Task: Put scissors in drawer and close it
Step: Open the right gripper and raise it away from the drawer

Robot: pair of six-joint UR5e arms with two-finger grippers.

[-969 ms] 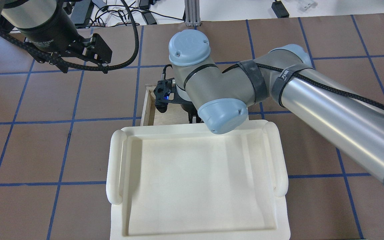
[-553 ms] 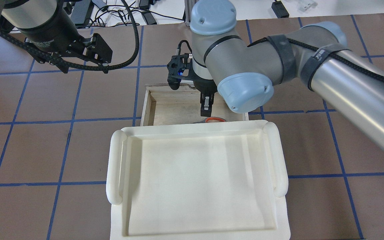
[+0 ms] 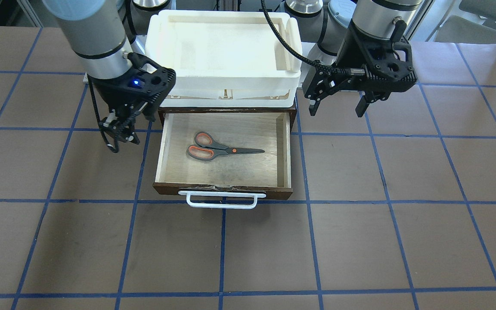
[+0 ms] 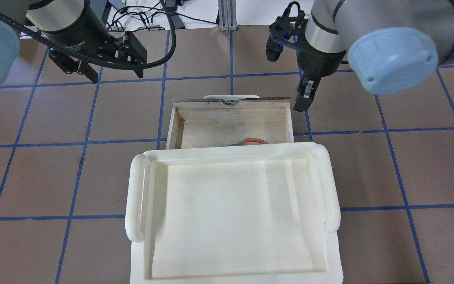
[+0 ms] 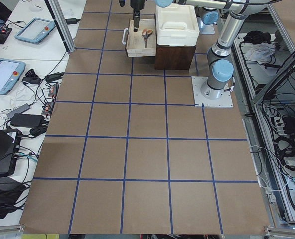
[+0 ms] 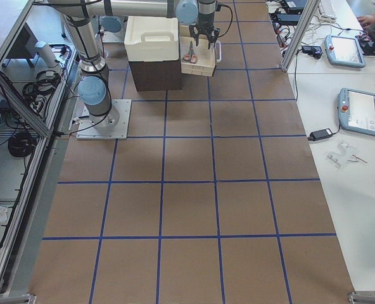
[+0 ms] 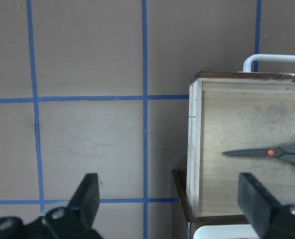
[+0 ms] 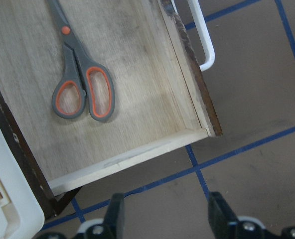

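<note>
The scissors (image 3: 222,149) lie flat in the open drawer (image 3: 158,155), grey handles with orange-red lining toward my right arm's side. They also show in the right wrist view (image 8: 82,84) and the left wrist view (image 7: 282,152). In the overhead view only a handle loop (image 4: 252,141) peeks past the tray. The drawer's white bar handle (image 3: 221,202) faces away from me. My right gripper (image 3: 121,129) is open and empty, hanging beside the drawer's right side (image 4: 305,98). My left gripper (image 3: 337,105) is open and empty, off the drawer's left side (image 4: 114,73).
A white plastic tray (image 4: 136,197) sits on top of the dark cabinet (image 5: 175,52) that holds the drawer, and hides the drawer's near part from above. Brown table with blue grid lines (image 3: 308,241) surrounds it. Cables lie beyond the far edge (image 4: 148,17).
My right gripper has risen out of the drawer and swung to its right side, leaving the scissors lying inside. My left arm has shifted slightly to the right.
</note>
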